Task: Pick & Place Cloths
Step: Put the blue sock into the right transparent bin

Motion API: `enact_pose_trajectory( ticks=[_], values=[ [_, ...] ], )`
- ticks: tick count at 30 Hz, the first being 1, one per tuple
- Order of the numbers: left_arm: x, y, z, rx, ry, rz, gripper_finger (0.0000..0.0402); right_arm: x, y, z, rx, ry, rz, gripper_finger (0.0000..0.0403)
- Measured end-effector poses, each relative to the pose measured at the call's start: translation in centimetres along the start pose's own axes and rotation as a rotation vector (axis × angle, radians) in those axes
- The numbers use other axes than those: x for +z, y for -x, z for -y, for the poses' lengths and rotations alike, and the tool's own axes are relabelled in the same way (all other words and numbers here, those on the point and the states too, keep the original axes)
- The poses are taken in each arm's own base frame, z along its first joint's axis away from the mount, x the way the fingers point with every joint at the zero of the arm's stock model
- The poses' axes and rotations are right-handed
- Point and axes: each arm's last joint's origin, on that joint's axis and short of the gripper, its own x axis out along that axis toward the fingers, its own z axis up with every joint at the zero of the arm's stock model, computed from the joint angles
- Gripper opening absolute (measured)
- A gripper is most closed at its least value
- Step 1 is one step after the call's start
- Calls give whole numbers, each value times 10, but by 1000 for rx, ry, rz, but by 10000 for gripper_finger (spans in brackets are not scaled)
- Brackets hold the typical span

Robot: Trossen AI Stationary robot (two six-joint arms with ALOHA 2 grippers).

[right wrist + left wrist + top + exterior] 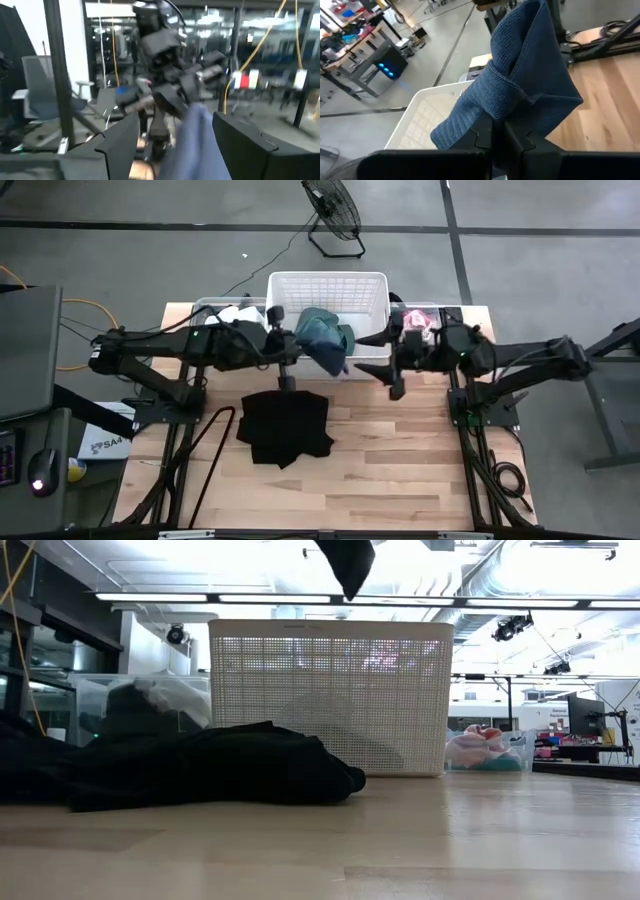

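Ribbed dark blue cloth (520, 85) pinched by left gripper (497, 132) | right gripper (172, 135) spread | lattice basket (328, 290)

A grey concrete floor (200, 205) crossed by dark seams surrounds the wooden table (380, 470); a black floor fan (332, 210) stands beyond its far edge, under bright ceiling striplights (200, 597).

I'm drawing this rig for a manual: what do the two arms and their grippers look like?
Both arms are dark, almost black, built of jointed tubular links on black frames. The right arm carries a small green light. The left gripper and right gripper have flat, angular black fingers.
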Motion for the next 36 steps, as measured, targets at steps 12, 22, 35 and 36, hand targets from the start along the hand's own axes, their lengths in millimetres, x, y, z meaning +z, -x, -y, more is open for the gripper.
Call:
enact_pose_trajectory(
  ticks=[12,22,35,36],
  values=[
    [2,-7,-4,9,-1,33,8,-35,-43,-9,-208,74,-21,247],
    [4,-7,-2,-45,2,63,8,-51,-61,-11,-215,-36,17,242],
    [4,-7,-2,-55,1,62,18,-50,-60,-11,-249,-91,32,16],
    [4,-7,-2,-56,3,61,22,-50,-60,-11,-249,-100,33,14]
  ],
)
